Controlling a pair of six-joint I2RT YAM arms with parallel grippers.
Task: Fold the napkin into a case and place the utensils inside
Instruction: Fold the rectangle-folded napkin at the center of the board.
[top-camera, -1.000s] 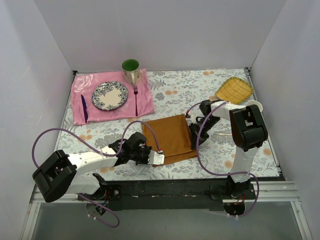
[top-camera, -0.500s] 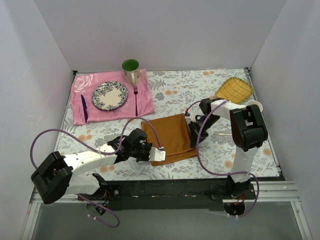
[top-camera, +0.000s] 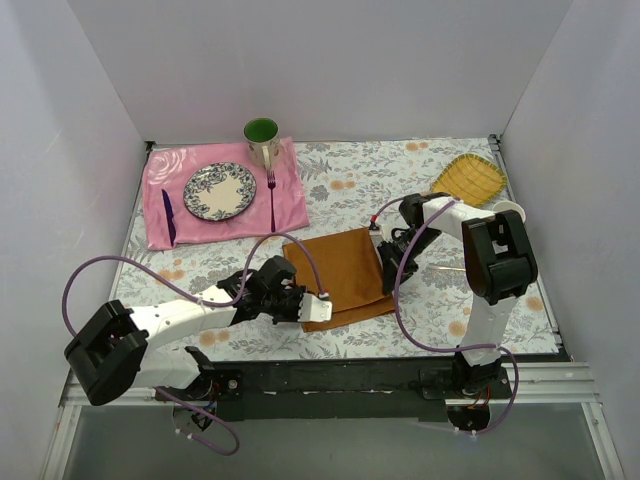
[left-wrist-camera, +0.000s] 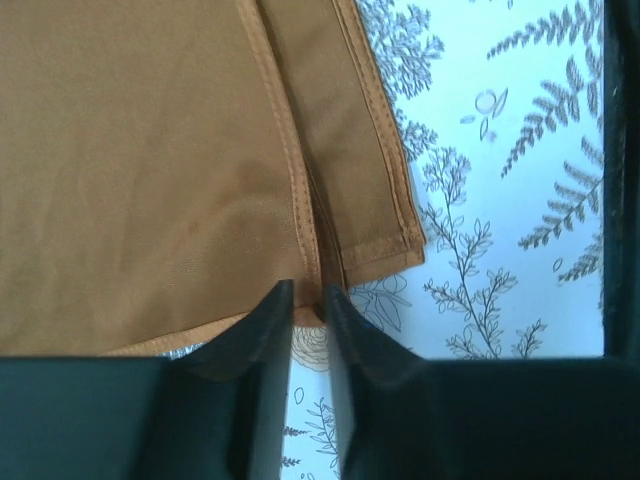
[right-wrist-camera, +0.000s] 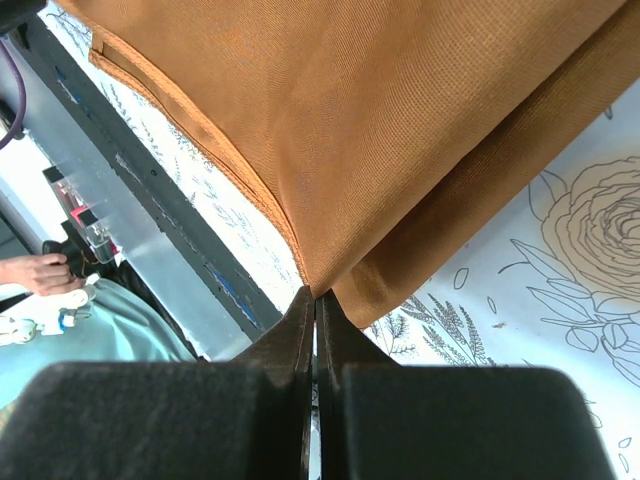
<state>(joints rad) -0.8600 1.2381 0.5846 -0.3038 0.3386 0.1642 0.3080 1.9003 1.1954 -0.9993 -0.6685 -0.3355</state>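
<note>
Right gripper (right-wrist-camera: 315, 300) pinching napkin (top-camera: 340, 270); left gripper (left-wrist-camera: 305, 300) narrowly parted.
Right is holding the napkin's right edge off the bench (top-camera: 400, 180); left's tips are sitting at its near folded corner. Napkin is lying mid-bench.

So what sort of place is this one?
Probably a lab test cell dressed as a dining table: white walls box in a floral tablecloth, with a patterned plate on a pink cloth and a mug.
</note>
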